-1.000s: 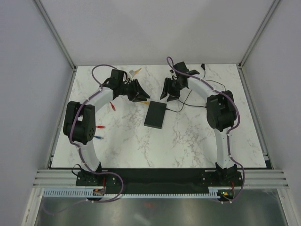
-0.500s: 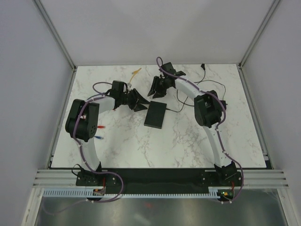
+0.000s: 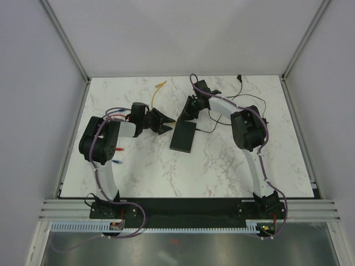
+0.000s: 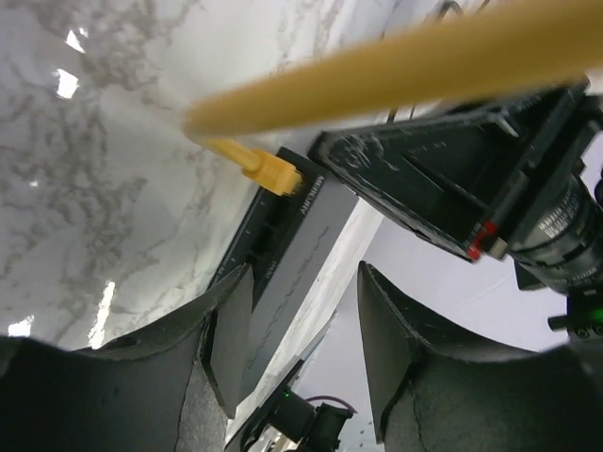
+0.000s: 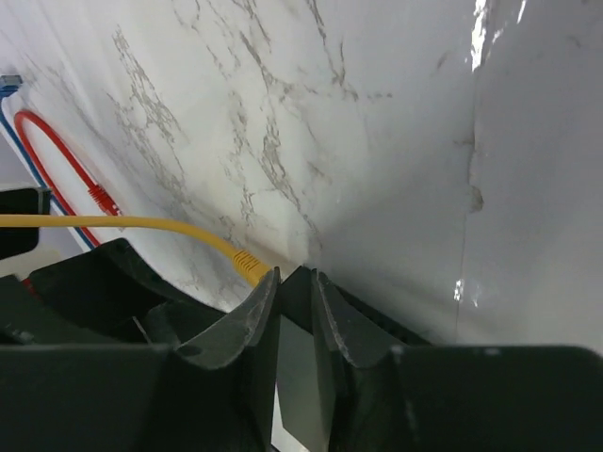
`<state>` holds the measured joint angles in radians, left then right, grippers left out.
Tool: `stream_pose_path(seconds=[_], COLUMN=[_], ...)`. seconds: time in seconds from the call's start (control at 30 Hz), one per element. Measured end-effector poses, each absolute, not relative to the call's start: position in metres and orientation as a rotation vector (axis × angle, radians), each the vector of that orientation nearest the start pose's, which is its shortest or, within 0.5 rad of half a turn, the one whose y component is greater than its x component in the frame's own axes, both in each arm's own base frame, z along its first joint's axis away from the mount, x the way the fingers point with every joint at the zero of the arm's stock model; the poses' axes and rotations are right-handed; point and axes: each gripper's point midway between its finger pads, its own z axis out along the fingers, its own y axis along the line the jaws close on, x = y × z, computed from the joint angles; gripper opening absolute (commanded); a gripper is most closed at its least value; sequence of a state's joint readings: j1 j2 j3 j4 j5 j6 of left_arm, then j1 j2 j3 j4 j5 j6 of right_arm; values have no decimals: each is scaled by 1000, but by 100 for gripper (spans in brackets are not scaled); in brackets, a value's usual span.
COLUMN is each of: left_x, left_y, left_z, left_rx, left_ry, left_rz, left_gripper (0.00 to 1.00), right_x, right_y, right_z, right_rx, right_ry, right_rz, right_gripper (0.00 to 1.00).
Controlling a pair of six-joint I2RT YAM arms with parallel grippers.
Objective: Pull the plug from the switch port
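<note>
Switch: a thin dark slab (image 3: 183,137) with a matt grey top is lying flat on the glossy marble table (image 3: 222,166); a row of ports is running along one narrow edge.
Plug: a small, boxy yellow plug (image 4: 273,174) is sitting in an end port, at a corner of the switch.
Cable: a smooth round yellow cord (image 5: 122,223) is trailing away from the switch, over the table.
Plug axis: it is pointing straight out of the port face, level with the table, so the pull should probably be going along that line.
Left claw: its fingers (image 4: 304,273) are standing apart and gripping nothing, aimed at the switch's port edge. The plug is lying ahead of the gap and off to the left in its own view.
Right claw: its fingers (image 5: 293,278) are drawn nearly together over the switch. I cannot tell whether they are pinching its edge.
Nearer arm: the plug is showing just beside the right claw's fingertip, so that arm looks closer; the left claw is the wider one.
</note>
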<state>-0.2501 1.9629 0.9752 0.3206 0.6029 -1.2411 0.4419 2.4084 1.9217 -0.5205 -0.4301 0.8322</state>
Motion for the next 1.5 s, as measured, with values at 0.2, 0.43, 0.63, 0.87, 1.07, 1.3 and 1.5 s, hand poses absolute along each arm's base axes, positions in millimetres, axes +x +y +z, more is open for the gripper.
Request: stream_pose_path(seconds=[0.2, 0.43, 0.63, 0.87, 1.07, 1.3, 1.5], left_x=[415, 427, 433, 436, 432, 433, 433], left_y=[-236, -234, -238, -248, -252, -252, -252], left_z=[41, 36, 33, 32, 30, 28, 27], left_rx=[-923, -927, -921, -902, -916, -936, -976], left_ry=[2335, 2277, 2241, 2207, 2190, 2184, 2149], left_rz=[-1372, -1355, -1358, -1352, -1350, -1338, -1352], left_gripper=[51, 49, 49, 48, 43, 41, 40], right_x=[462, 456, 450, 451, 451, 451, 450], right_y=[331, 329, 324, 325, 325, 326, 327], right_z=[50, 54, 43, 44, 43, 43, 42], right_rx=[442, 486, 508, 521, 531, 535, 532], right_ry=[2712, 2708, 2734, 2728, 2727, 2722, 2722], right_rz=[1030, 1058, 1040, 1045, 1049, 1063, 1078], right_gripper=[19, 15, 15, 14, 14, 13, 13])
